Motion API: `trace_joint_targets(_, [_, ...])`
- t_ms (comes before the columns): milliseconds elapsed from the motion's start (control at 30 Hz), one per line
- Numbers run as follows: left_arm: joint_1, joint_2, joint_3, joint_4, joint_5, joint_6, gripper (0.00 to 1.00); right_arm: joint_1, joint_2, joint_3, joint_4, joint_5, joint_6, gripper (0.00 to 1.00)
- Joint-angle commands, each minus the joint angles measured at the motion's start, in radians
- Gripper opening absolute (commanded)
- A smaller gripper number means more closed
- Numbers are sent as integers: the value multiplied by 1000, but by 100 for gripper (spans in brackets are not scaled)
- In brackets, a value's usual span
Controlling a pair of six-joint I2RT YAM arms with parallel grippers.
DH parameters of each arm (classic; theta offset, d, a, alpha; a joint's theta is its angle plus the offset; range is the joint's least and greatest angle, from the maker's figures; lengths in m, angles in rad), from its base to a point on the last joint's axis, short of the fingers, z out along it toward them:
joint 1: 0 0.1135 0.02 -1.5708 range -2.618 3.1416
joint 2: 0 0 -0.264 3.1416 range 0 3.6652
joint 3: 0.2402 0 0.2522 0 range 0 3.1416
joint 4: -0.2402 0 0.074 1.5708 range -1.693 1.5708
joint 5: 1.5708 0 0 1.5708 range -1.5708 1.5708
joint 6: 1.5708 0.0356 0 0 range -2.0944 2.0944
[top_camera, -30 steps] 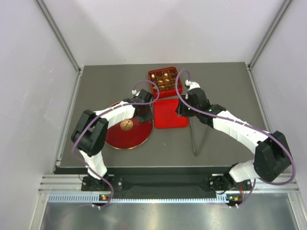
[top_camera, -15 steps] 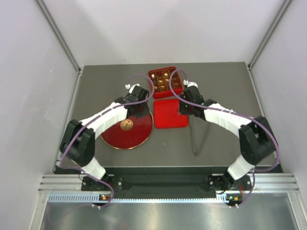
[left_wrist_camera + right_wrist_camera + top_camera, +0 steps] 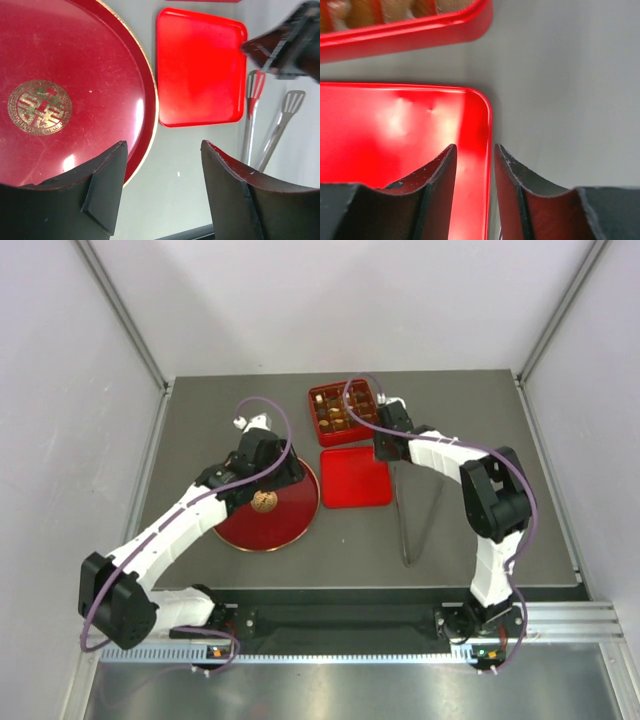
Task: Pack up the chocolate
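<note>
The chocolate (image 3: pixel 338 412), small tan and brown pieces, sits in the cells of a red box (image 3: pixel 317 395) at the back centre; a blurred strip of it shows in the right wrist view (image 3: pixel 365 12). The flat red lid (image 3: pixel 355 478) lies just in front of the box. My right gripper (image 3: pixel 384 446) is at the lid's far right corner. Its jaws stand narrowly apart on either side of the lid's right rim (image 3: pixel 487 125), not clamped. My left gripper (image 3: pixel 280 474) is open and empty above the right edge of a round red plate (image 3: pixel 240 525).
The plate (image 3: pixel 75 65) carries a gold emblem (image 3: pixel 40 107). Metal tongs (image 3: pixel 405 525) lie right of the lid, also in the left wrist view (image 3: pixel 252 107). The right gripper body shows there too (image 3: pixel 290 40). Grey walls enclose the table.
My right gripper has moved along the lid's right side toward its far corner. My left gripper has risen higher over the plate's edge.
</note>
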Motion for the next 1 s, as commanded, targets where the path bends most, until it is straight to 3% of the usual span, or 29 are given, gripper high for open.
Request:
trace_joint_targets(0, [1,-45,-6,27,18,11,66,-17,57,60,-17,10,-34,36])
trace_joint_targets(233, [1,-79,1,16,9,14,66,-10,120,78,-48,24,-35,32])
trace_joint_targets(333, [1,-85,17,10,3,18,66,-8,121,81,-54,22,-37,22])
trace_joint_targets(367, [1,-85,21,6,0,22,66,-7,123,84,-57,21,-43,13])
trace_joint_targets(467, [3,-80,55,-22,-13,35,66,-8,118,103,-78,16,-55,0])
trace_joint_targets(967, [17,-51,185,-69,-36,80,67,-20,-73,152,-126,-70,-34,0])
